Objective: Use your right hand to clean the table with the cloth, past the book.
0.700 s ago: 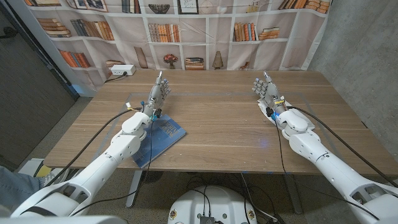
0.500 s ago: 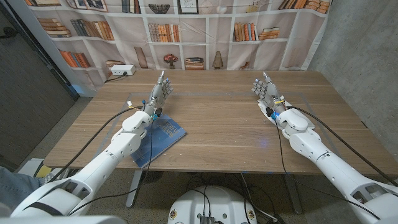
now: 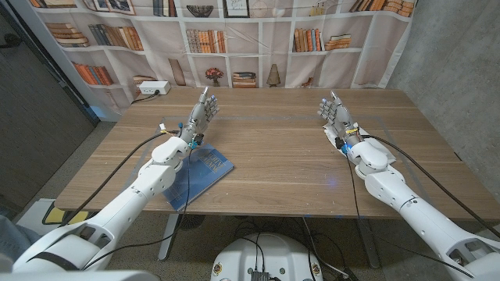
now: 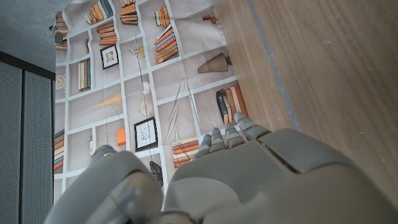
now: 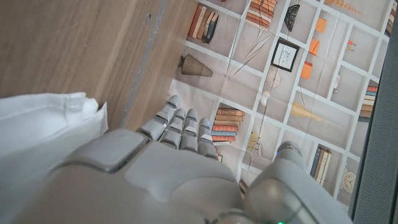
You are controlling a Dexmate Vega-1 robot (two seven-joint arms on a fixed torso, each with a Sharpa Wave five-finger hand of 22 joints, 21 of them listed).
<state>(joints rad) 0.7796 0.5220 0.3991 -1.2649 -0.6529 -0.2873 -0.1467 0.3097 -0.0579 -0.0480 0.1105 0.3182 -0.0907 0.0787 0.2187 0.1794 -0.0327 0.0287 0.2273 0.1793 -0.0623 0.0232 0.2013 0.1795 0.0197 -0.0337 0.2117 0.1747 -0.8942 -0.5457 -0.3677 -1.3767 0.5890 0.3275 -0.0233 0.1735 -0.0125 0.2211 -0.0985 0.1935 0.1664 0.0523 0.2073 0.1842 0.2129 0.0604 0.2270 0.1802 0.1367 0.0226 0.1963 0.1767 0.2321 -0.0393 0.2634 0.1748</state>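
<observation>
Near the table's (image 3: 273, 148) right edge, the right robot hand (image 3: 334, 113) is moving wide open; next it needs the cloth (image 5: 37, 124).

There is one wooden table (image 3: 289, 148). One blue book (image 3: 205, 173) lies on it. One white cloth (image 5: 43, 134) shows beside the right hand (image 3: 333, 113). There are two robot hands, the left hand (image 3: 200, 115) and the right one, on two arms. One white power strip (image 3: 153, 89) sits at the far left corner of the table.
</observation>
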